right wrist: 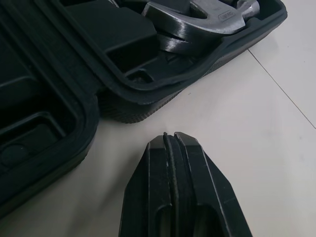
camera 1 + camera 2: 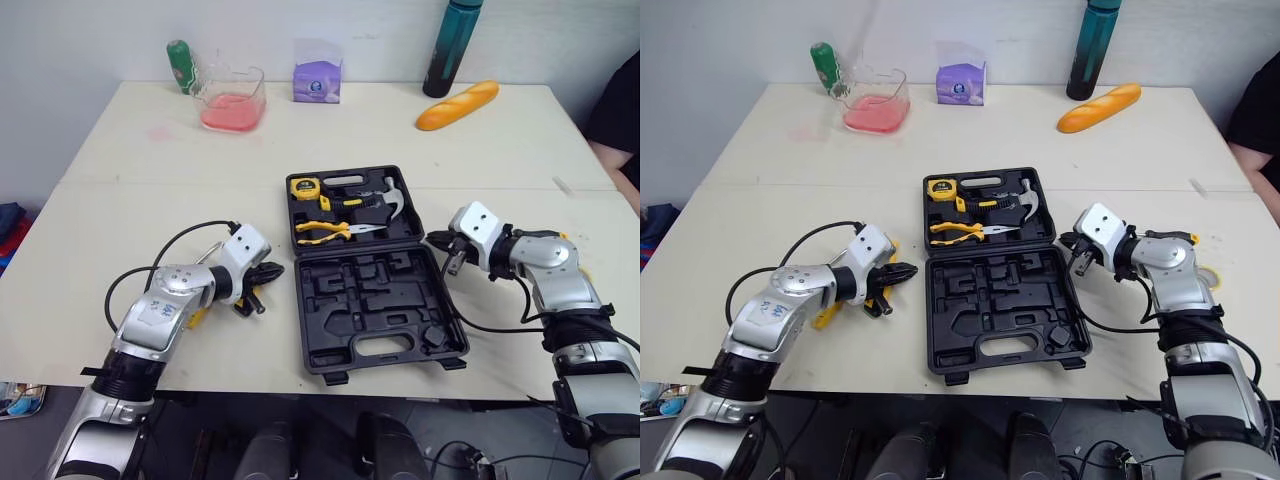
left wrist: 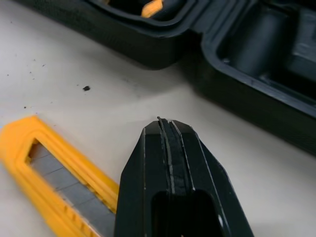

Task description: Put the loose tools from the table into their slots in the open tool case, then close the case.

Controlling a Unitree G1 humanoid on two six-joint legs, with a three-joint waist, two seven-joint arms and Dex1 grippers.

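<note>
**Tool case** (image 2: pixel 370 275): black, lying open at the centre of the table (image 2: pixel 120 170). The half at 12 o'clock is stocked with a tape measure (image 2: pixel 304 187), pliers (image 2: pixel 325 231) and a hammer (image 2: pixel 385 200). The half at 6 o'clock, with the carry handle, is seen with bare moulded slots.

**Utility knife** (image 3: pixel 15 140): yellow, blade exposed, left loose on the table at 9 o'clock of the case. It is partly covered by the left arm.

**Left gripper** (image 2: pixel 272 271): held low at 9 o'clock of the case and pointed toward it. The fingers (image 3: pixel 170 148) are pressed together on nothing, with the knife just beside them.

**Right gripper** (image 2: pixel 440 243): held at 3 o'clock of the case, near the hinge line. The fingers (image 1: pixel 173 177) are pressed together and nothing is gripped.

**Other items, far edge of the table:**
- Green can (image 2: pixel 181 66) and clear tub of pink liquid (image 2: pixel 232 98), at 11 o'clock.
- Purple box (image 2: pixel 317 80), at 12 o'clock.
- Dark bottle (image 2: pixel 452 48) and bread loaf (image 2: pixel 457 105), at 1 o'clock.

**Person** (image 2: pixel 620 120): partly seen at 2 o'clock, by the table edge.
</note>
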